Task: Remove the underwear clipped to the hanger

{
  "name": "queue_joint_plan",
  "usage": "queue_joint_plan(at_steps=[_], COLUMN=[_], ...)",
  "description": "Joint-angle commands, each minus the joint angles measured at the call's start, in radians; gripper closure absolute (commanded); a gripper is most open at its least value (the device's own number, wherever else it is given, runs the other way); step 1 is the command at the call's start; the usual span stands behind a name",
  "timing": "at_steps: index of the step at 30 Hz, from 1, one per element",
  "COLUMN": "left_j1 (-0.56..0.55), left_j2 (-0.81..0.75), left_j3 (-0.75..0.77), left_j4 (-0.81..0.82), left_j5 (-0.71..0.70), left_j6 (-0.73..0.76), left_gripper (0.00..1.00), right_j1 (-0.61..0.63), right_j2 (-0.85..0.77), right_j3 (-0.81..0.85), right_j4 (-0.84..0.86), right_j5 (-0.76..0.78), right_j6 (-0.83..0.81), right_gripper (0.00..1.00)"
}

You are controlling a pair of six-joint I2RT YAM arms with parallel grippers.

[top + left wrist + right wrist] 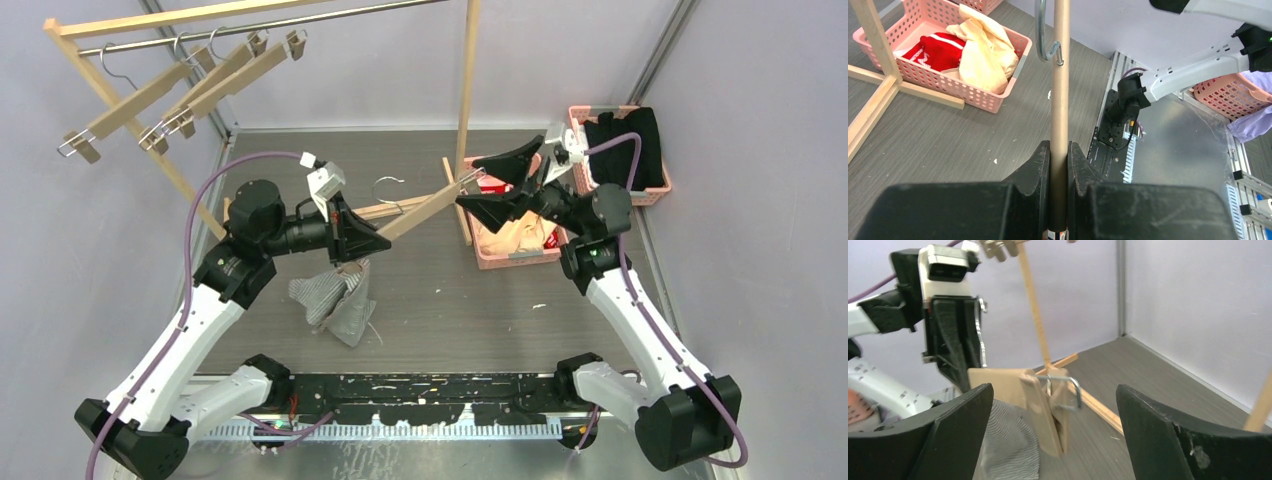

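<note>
A wooden clip hanger (425,208) is held level over the table. My left gripper (365,240) is shut on its bar (1060,100), with the metal hook (1048,42) just beyond. The grey-and-white pinstriped underwear (335,295) hangs from the hanger's end by the left gripper and sags above the floor; it also shows in the right wrist view (1008,445). My right gripper (465,187) is open, its jaws standing either side of the hanger's other end clip (1053,410) without touching it. The red underwear (938,50) and cream underwear (990,50) lie in a pink basket (515,258).
A second pink basket (655,190) at the back right holds a black garment (625,145). A wooden rack post (465,110) stands next to the right gripper. Several empty hangers (190,95) hang on the rail at the upper left. Grey walls enclose the table.
</note>
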Motion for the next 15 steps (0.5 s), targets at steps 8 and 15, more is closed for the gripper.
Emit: queue_joint_plan(at_steps=[8, 15], left_j1=[-0.001, -0.032], left_j2=[-0.015, 0.042], left_j3=[-0.015, -0.021], left_j4=[0.397, 0.464], left_j5=[0.002, -0.066], left_j6=[-0.244, -0.269], left_gripper=[1.00, 1.00], right_j1=[0.002, 0.055], right_j2=[0.025, 0.101], right_j3=[-0.253, -0.218], right_j4=[0.717, 0.817], right_j5=[0.273, 0.246], right_j6=[0.411, 0.453], right_gripper=[0.19, 0.19])
